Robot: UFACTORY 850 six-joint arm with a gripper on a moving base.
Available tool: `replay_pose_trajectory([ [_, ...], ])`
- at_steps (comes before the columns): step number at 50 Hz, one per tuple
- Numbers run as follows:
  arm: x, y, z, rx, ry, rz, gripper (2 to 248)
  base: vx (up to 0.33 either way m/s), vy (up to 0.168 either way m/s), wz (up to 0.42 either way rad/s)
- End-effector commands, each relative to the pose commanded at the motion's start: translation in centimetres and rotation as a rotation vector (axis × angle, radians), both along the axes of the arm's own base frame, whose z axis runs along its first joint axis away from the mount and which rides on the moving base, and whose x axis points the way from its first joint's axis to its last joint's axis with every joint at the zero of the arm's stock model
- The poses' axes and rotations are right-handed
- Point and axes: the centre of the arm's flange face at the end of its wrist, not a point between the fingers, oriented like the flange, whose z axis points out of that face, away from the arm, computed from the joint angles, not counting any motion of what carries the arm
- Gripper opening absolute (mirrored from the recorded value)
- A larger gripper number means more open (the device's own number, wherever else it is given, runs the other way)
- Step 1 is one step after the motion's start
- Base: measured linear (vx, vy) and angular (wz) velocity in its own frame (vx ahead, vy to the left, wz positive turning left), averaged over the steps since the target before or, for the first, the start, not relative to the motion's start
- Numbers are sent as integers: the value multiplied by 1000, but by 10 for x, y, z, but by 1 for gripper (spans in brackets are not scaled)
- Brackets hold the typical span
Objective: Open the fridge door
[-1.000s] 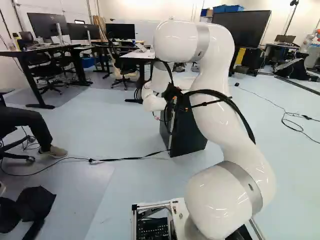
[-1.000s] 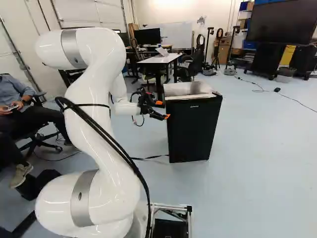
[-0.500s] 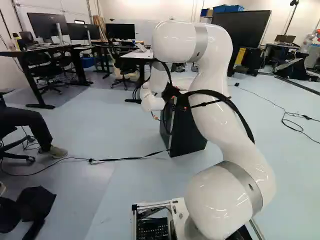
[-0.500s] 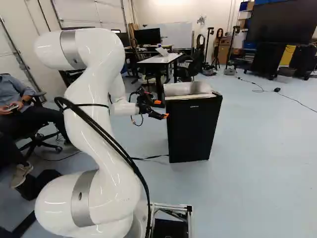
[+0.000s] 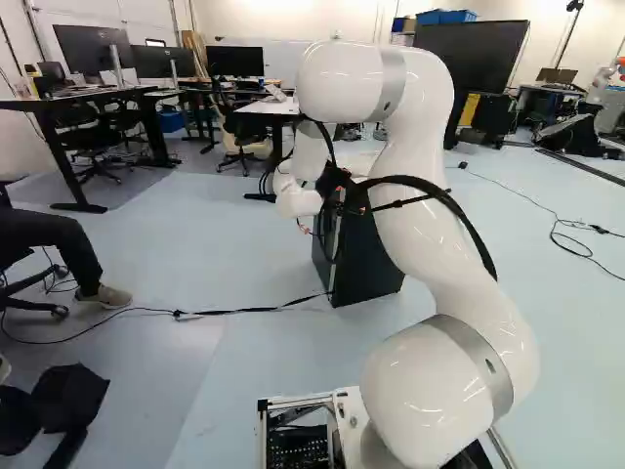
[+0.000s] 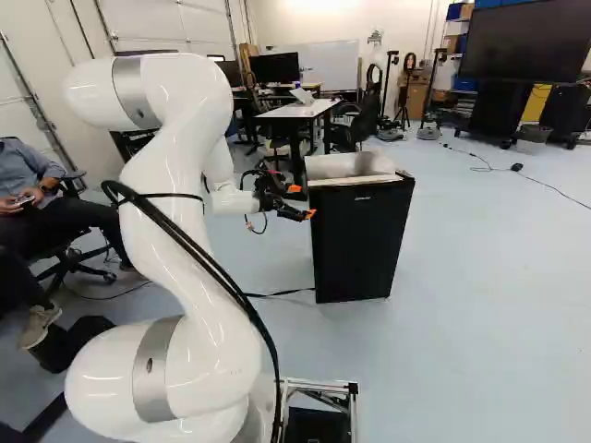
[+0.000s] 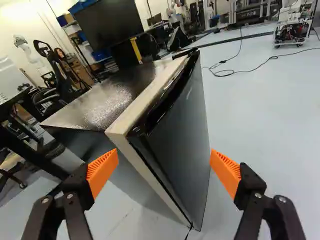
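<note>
In the right base view my gripper (image 6: pixel 303 202) is beside the upper left front corner of the black fridge (image 6: pixel 360 242), its orange tips close to that edge. The left base view shows the fridge (image 5: pixel 369 259) partly behind my arm. Seen from the wrist, the open gripper (image 7: pixel 164 171) has its fingers wide apart, and the fridge's near corner lies ahead between them. The dark door (image 7: pixel 182 142) stands closed against the pale-edged body, a thin seam between them. A recess (image 7: pixel 167 100) runs along the door's top edge. Neither finger visibly grips anything.
A white-topped table (image 6: pixel 300 111) and chairs stand behind the fridge. A seated person is at the left of both base views. A black cable (image 5: pixel 244 310) crosses the floor toward the fridge. A large screen (image 6: pixel 526 41) stands far back.
Against its base joint, my arm has shifted very slightly, the gripper moving a little left in the right base view. The fridge looks unmoved.
</note>
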Motion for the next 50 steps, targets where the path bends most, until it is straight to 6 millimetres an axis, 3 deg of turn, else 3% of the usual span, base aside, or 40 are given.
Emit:
replay_pose_trajectory([
  [50,13,-3,0,-3,-19,-12,247,0,0,0],
])
